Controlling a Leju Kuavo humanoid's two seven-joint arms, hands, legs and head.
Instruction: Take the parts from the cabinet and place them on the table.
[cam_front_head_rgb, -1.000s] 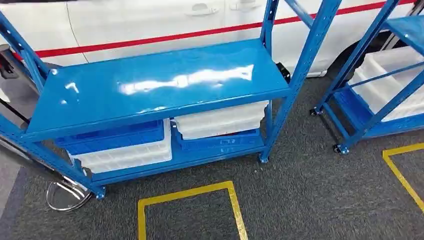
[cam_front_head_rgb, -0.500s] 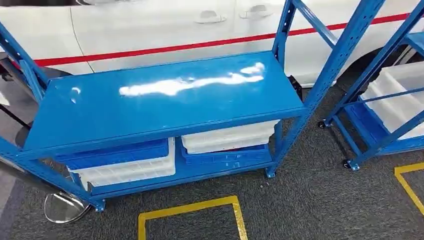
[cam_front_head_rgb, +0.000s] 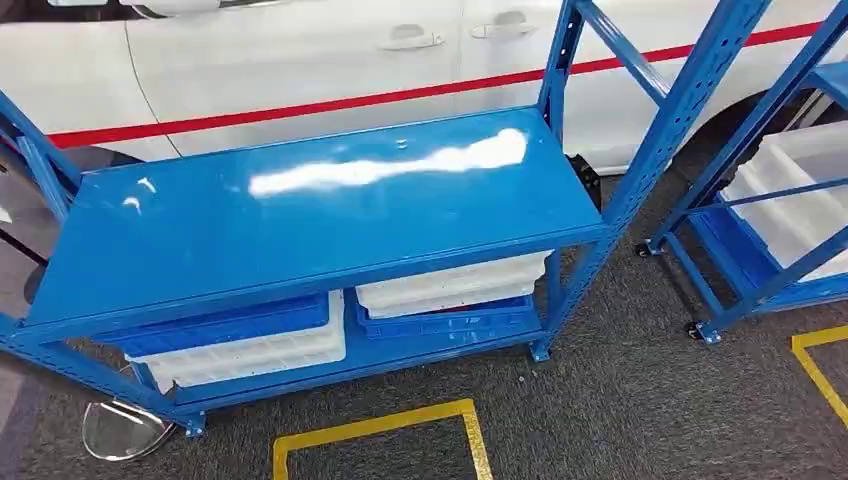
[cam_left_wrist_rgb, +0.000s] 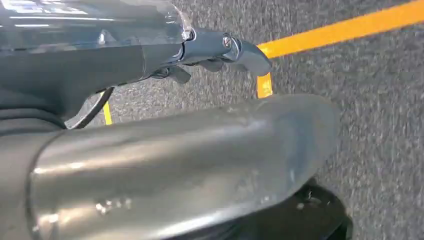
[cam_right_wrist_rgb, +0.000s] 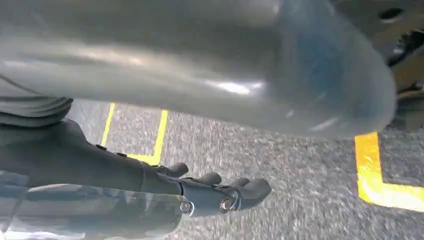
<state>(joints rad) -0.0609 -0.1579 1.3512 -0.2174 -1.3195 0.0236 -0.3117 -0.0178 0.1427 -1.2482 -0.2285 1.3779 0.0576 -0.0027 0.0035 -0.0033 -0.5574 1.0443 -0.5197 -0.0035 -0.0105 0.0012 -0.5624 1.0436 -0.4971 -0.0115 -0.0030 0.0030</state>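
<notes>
A blue steel rack (cam_front_head_rgb: 310, 220) stands in front of me in the head view, its glossy middle shelf bare. On the bottom shelf white bins (cam_front_head_rgb: 450, 285) and blue bins (cam_front_head_rgb: 225, 325) are stacked; what they contain is hidden. My left hand (cam_left_wrist_rgb: 210, 50) hangs beside my body over grey carpet, fingers held loosely straight and holding nothing. My right hand (cam_right_wrist_rgb: 210, 192) hangs the same way above the carpet, with its fingers apart.
A second blue rack on castors (cam_front_head_rgb: 740, 270) with white divided bins (cam_front_head_rgb: 800, 200) stands to the right. A white car with a red stripe (cam_front_head_rgb: 300, 60) is behind the racks. Yellow tape lines (cam_front_head_rgb: 370, 425) mark the carpet. A round shiny base (cam_front_head_rgb: 120, 430) lies at the rack's left foot.
The whole head picture has shifted: the camera has moved, so the rack sits lower and a little larger in frame. Nothing on the racks has been moved.
</notes>
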